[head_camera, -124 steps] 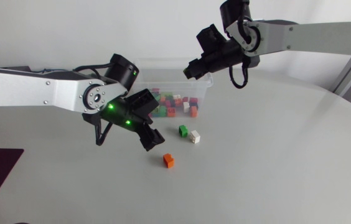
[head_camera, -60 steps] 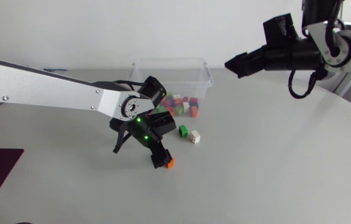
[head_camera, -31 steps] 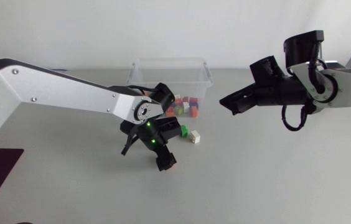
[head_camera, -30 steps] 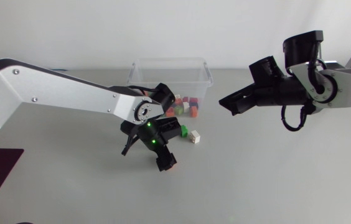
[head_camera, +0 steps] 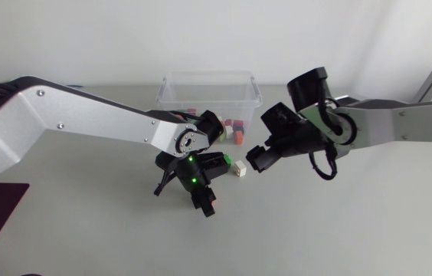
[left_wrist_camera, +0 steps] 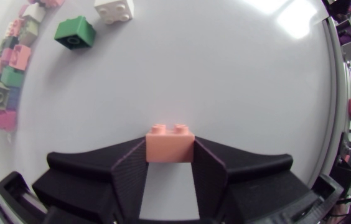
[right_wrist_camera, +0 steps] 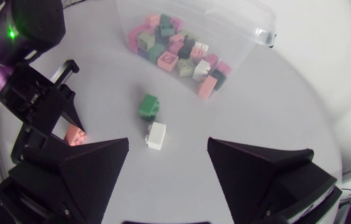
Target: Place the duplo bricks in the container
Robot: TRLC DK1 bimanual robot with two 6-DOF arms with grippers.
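- Orange brick (left_wrist_camera: 170, 142) in the lower middle of the head view, squeezed from both sides by the fingers of the left gripper (head_camera: 205, 204).
- Green brick (head_camera: 227, 162) and white brick (head_camera: 239, 170) side by side on the table (head_camera: 354, 222), near the middle.
- Clear box (head_camera: 211, 86) at the top middle, with a pile of bricks (head_camera: 230, 127) inside.
- Right gripper (head_camera: 256, 162) just right of the white brick, fingers spread wide, gripping nothing.

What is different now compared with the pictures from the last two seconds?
The left end effector came down onto the orange brick and shut on it. The right end effector swung away from the container, then came back and hangs open near the green brick and white brick. Those two bricks and the container stayed put.
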